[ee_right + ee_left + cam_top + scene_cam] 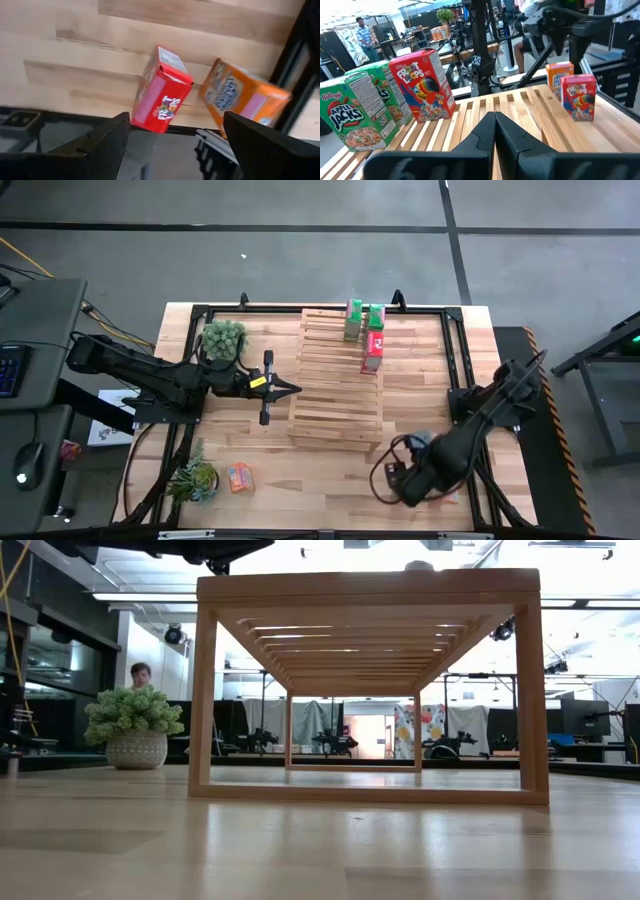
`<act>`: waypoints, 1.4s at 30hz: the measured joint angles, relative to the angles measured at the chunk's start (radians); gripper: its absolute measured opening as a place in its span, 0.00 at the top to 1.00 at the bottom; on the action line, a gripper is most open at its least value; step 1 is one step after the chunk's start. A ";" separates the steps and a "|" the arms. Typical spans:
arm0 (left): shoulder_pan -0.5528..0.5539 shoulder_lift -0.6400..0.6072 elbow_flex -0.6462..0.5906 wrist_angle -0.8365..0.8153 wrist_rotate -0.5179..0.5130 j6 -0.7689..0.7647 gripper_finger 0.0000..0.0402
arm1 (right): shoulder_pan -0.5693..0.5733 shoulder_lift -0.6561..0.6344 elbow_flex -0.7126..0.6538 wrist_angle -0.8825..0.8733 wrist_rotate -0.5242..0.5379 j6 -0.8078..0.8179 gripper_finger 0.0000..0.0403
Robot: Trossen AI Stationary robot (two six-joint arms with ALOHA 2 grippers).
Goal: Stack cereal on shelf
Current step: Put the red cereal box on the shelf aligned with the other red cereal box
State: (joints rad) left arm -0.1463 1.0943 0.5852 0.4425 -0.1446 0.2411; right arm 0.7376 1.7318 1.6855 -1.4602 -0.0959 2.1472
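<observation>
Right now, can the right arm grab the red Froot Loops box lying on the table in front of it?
Probably yes. The right end effector is open, and the red Froot Loops box lies just ahead on the bare tabletop, with nothing between. The orange cereal box sits beside it, not in the way.

Pale slatted wood shelf [335, 395] w/ smooth finish; printed cardboard cereal boxes [422, 85]; matt wood-plank tabletop [300, 480].

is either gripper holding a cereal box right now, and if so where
Neither. The left gripper is shut on nothing above the shelf. The right gripper is open and empty near the table's front right.
</observation>
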 joint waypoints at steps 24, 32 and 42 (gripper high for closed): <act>0.000 0.000 0.000 -0.012 0.000 0.004 1.00 | 0.094 0.194 0.000 -0.002 0.116 0.235 0.22; 0.000 0.000 0.000 -0.013 0.000 0.004 1.00 | 0.094 0.257 0.000 -0.003 0.114 0.188 0.22; 0.000 0.000 0.001 -0.041 -0.014 -0.035 1.00 | 0.086 0.293 0.000 -0.013 0.068 0.135 0.30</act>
State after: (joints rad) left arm -0.1463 1.0938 0.5858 0.4017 -0.1583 0.2058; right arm 0.8238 2.0247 1.6855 -1.4730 -0.0282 2.2826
